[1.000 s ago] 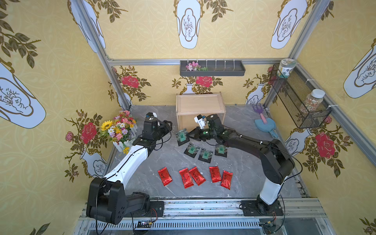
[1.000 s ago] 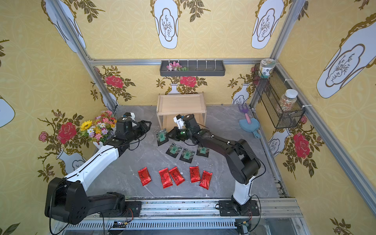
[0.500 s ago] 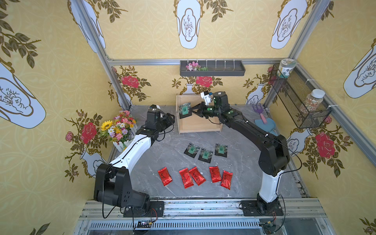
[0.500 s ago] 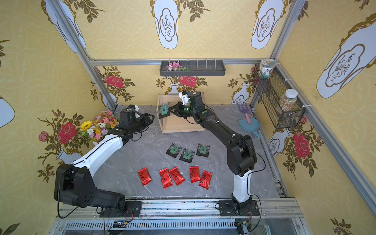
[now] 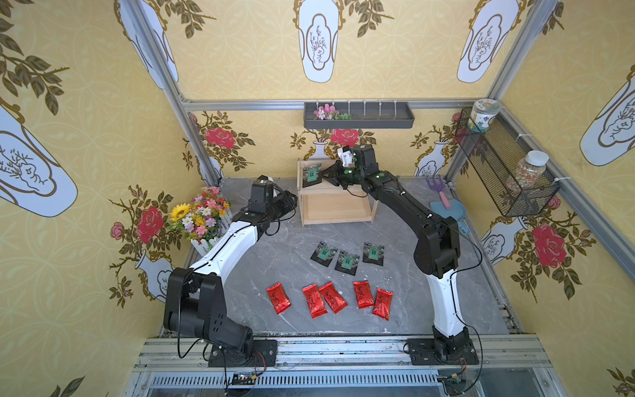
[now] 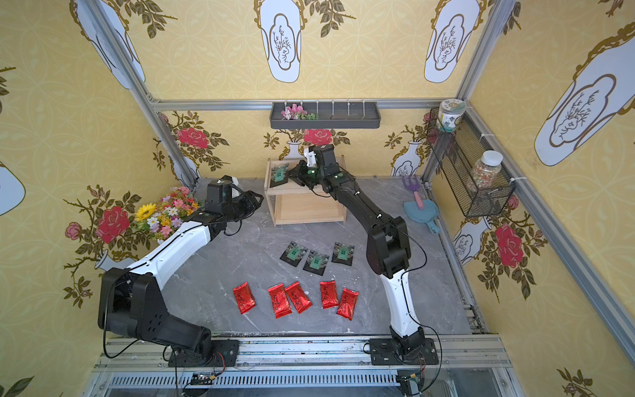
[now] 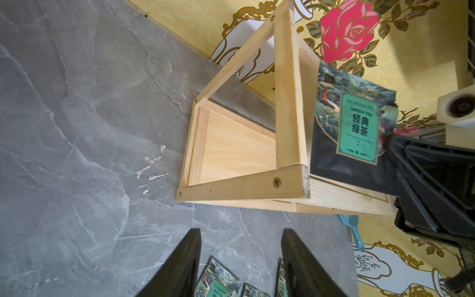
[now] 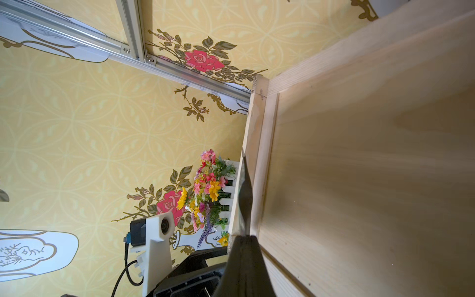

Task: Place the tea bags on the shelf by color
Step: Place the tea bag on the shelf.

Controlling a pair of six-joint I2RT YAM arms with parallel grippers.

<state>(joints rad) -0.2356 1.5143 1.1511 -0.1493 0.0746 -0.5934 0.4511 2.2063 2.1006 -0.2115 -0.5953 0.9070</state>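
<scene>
The right gripper [image 5: 325, 176] is clamped shut on one edge of a black sachet [image 5: 311, 174]. It holds the sachet at the left end of the top tier of the shelf [image 5: 338, 222].

The sachet sticks straight out beyond the fingertips, toward the robot's left. So the right arm reaches across the top tier from the right, with the sachet leading. The sachet is square and has no long axis. What matters is that it stands nearly upright on edge, not flat, with its green label facing the front of the table [image 5: 281, 261].

In the left wrist view the sachet [image 7: 354, 126] stands just inside the shelf's end rail. Its lower edge is at or just above the top board; whether it touches cannot be told. In the right wrist view it shows edge-on, a thin blade just beside that rail.

The left gripper [image 5: 287, 202] hangs empty and half open near the shelf's left side, apart from the sachet.

The next move looks like the right arm's: tip or lower the sachet onto the top board, then let go.

Three more sachets [image 5: 347, 262] lie flat on the table in front of the shelf, between the arms. Five red packets [image 5: 332, 297] lie in a row nearer the front.
</scene>
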